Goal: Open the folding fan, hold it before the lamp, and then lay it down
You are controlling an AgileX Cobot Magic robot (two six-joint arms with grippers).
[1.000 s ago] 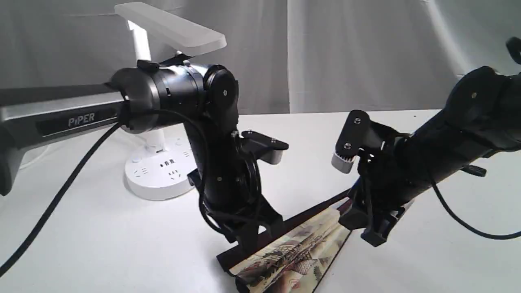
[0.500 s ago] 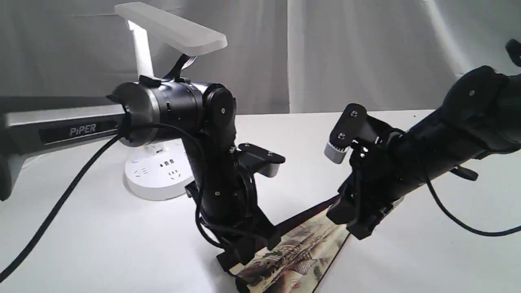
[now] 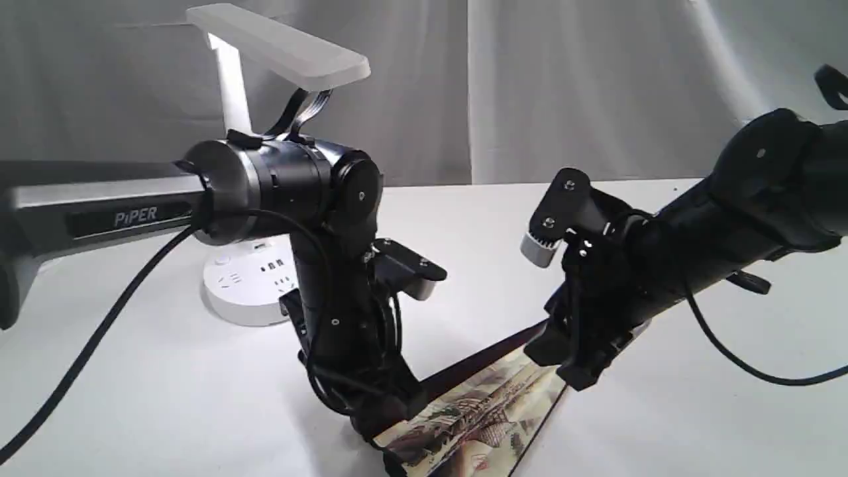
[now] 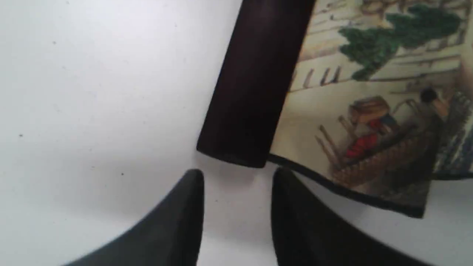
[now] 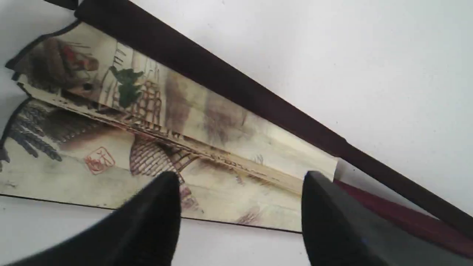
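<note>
On the near middle of the table [image 3: 165, 384], lying flat and partly spread: the folding fan [image 3: 477, 417]. Just off its near-left guard end, left gripper [image 4: 238, 173], fingers slightly apart, holding nothing. Above its right part, right gripper [image 5: 240, 177], fingers wide apart, empty. Far left, the lamp [image 3: 252, 288].

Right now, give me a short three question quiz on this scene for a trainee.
1. True or false: the left gripper is clamped on the fan.
2. The fan is: A fully closed; B partly open, lying on the table; C lifted off the table.
3. Fill in: the lamp stands on the ___ side of the exterior view.
Key: 1 false, it is open and empty. 2 B. 3 left.
</note>
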